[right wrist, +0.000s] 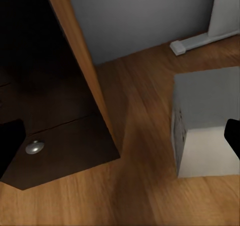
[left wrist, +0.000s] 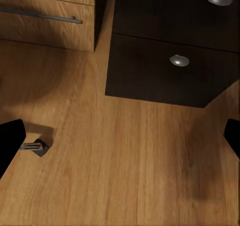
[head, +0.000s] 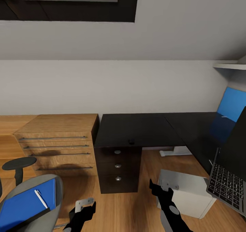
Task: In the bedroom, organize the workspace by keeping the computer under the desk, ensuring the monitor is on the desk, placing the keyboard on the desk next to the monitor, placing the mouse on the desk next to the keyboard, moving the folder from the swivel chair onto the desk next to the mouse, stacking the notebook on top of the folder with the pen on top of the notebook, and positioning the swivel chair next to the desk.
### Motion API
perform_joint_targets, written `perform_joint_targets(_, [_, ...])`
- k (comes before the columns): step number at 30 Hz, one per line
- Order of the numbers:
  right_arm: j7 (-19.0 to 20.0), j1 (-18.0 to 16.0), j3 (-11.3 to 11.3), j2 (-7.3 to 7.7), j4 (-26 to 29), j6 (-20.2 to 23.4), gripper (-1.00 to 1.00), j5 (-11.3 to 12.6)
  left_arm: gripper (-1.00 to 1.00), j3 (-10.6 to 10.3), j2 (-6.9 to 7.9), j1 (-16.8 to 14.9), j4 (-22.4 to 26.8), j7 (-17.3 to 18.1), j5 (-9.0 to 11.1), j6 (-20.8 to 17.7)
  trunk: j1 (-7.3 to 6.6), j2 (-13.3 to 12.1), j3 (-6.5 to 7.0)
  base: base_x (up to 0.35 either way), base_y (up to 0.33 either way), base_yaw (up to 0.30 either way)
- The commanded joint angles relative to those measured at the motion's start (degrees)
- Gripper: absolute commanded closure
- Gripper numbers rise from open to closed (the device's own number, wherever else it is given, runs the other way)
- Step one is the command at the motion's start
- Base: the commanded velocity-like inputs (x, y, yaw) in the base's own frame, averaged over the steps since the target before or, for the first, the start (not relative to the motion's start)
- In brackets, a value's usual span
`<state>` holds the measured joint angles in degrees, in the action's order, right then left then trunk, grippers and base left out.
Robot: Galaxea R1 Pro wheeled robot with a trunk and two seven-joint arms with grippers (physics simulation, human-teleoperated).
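A: Nearest the head camera, what do you see?

B: Both grippers, low in the frame. The left gripper hangs over the wooden floor, its black fingers spread apart and holding nothing. In its wrist view the two fingertips sit at opposite edges with bare floor between them.

A: And the right one?

B: The right gripper is just beside the computer, also spread wide and empty. Its wrist view shows the grey case standing on the floor, near the drawer block but apart from it.

A: Where is the computer relative to the desk?

B: On the floor in the angle of the L-shaped desk, in front of the top rather than tucked beneath it. A white desk leg stands behind it.

A: The chair?

B: The swivel chair is at the lower left, well apart from the desk. The blue folder lies on its seat with a white pen on top. One black armrest shows beside it.

A: Anything on the desk?

B: A small dark object, likely the mouse, near the front edge above the three drawers. The monitor is at the far right, tilted, with the keyboard jutting out beneath it; I cannot tell what supports them.

A: Left of the desk?

B: A light wooden cabinet with bar handles, a narrow gap away from the desk's side.
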<state>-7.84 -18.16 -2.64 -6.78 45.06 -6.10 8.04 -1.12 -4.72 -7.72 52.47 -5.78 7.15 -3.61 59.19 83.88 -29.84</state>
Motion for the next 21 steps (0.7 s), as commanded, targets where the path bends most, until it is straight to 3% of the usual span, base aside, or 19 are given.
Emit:
perform_joint_targets(1, [0.00, -0.03, -0.04, -0.04, -0.06, -0.26, -1.00, 0.61, -1.00, -0.10, 0.01, -0.01, 0.05, -0.30, 0.60, -0.35, 0.00, 0.03, -0.06, 0.000, 0.000, 0.000])
perform_joint_targets(9, [-0.14, 0.04, -0.21, 0.19, -2.94, -0.14, -1.00, 2.69, -1.00, 0.20, 0.75, -0.01, -4.82, -0.23, 0.54, -0.18, 0.00, 0.03, -0.06, 0.000, 0.000, -0.144])
perform_joint_targets(13, [-0.04, 0.09, -0.24, 0.72, -5.27, -0.20, -1.00, 4.25, -1.00, 0.09, 0.89, -0.01, -9.02, -0.21, 0.42, 4.19, 0.00, 0.03, -0.11, 0.000, 0.000, -0.248])
perform_joint_targets(15, [-0.01, 0.08, -0.22, 0.91, -7.03, -0.28, -1.00, 4.67, -1.00, 0.02, 0.89, -0.01, -10.39, -0.24, 0.33, 8.44, 0.00, 0.03, -0.15, 0.000, 0.000, -0.252])
perform_joint_targets(21, [0.02, 0.09, -0.18, 0.97, -9.58, -1.70, -1.00, 4.95, -1.00, -0.06, 0.87, -0.01, -11.43, -0.32, 0.28, 12.57, 0.00, 0.03, -0.29, -0.022, 0.000, -0.254])
